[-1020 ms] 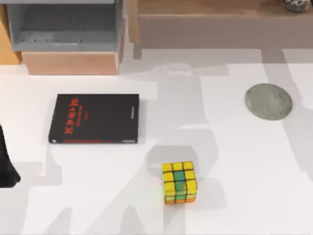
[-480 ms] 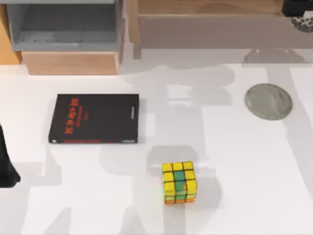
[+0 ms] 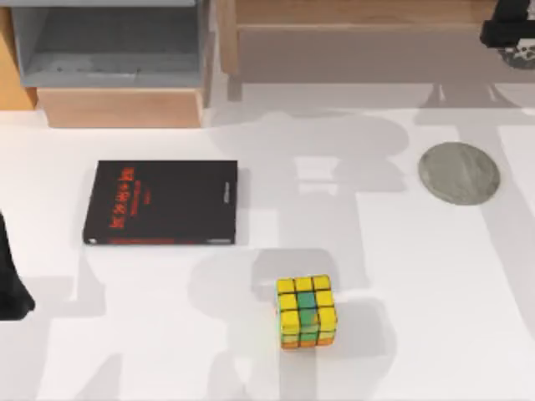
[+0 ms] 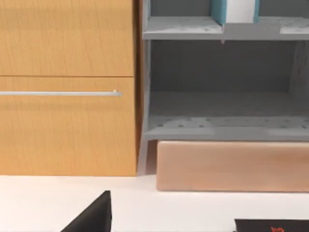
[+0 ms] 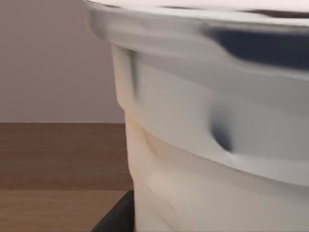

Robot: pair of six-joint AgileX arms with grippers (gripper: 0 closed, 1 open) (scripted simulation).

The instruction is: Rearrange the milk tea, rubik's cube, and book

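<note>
Milk tea: cup wall and white lid rim close against the right wrist camera, above a brown wooden shelf. Right claw at the counter's far right corner over that shelf; finger spread cannot be told. Rubik's cube near counter centre-front. Book lies flat, left of centre, black cover up. Grey disc right. Left arm parked at the left edge, claw state cannot be told.

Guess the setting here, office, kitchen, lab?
Probably a simulated study or office desk: a white table backed by a grey open shelf unit and a wooden cabinet with a drawer handle, with a book and a rubik's cube lying out.
</note>
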